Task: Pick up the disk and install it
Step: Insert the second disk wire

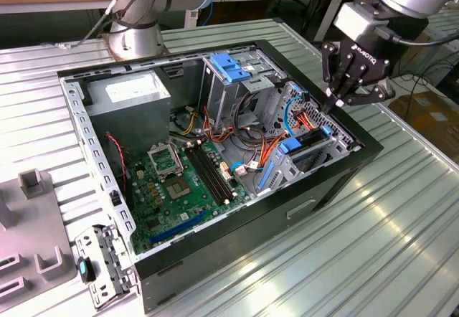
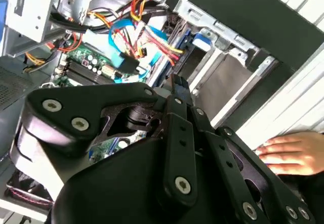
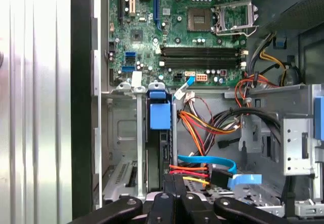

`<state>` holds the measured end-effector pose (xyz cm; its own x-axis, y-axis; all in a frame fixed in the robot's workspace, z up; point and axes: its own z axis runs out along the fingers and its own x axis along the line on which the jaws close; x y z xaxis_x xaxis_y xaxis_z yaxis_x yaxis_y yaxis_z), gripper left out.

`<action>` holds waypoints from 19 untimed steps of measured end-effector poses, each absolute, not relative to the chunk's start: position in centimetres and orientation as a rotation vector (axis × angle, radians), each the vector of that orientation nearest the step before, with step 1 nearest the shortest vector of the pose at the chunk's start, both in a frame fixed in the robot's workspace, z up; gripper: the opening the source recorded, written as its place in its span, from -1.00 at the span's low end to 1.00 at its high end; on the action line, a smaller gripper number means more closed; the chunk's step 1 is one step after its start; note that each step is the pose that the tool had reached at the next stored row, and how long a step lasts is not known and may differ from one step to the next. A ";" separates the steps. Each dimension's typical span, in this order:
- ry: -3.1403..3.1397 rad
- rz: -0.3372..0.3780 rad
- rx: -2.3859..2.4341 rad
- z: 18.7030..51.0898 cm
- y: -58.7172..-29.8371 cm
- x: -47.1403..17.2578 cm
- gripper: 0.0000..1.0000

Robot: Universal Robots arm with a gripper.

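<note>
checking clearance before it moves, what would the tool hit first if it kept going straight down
Probably the disk seated on edge in the drive bay: the tool points down just above it in the exterior view. Depth is unclear, so the bay's metal edge could come first.

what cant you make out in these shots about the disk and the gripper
- Disk: in the first wrist view it stands on edge in a drive bay; its far end is covered by the gripper's links.
- Whether the disk is fully seated: cannot be told in the exterior view, where the bay walls cover part of it.
- Person's hand: in the second wrist view, cut off by the edge, so what it rests on is unclear.
</note>
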<state>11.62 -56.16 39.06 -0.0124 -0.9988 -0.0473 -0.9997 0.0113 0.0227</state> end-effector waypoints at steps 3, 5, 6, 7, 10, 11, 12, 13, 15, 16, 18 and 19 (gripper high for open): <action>2.219 0.085 -2.193 39.9 -55.7 11.2 -0.79; 2.224 0.077 -2.198 40.0 -55.4 11.2 -0.79; 2.226 0.075 -2.200 40.1 -55.1 11.2 -0.79; 2.228 0.074 -2.201 40.1 -54.8 11.2 -0.79; 2.234 0.073 -2.207 40.2 -53.9 11.2 -0.79; 2.235 0.074 -2.208 40.3 -53.6 11.2 -0.79; 2.236 0.075 -2.210 40.3 -53.3 11.2 -0.79; 2.237 0.077 -2.211 40.3 -53.2 11.2 -0.79; 2.238 0.078 -2.212 40.3 -53.1 11.2 -0.79; 2.238 0.078 -2.212 40.3 -53.1 11.2 -0.79; 2.238 0.078 -2.212 40.3 -53.1 11.2 -0.79; 2.238 0.078 -2.212 40.3 -53.1 11.2 -0.79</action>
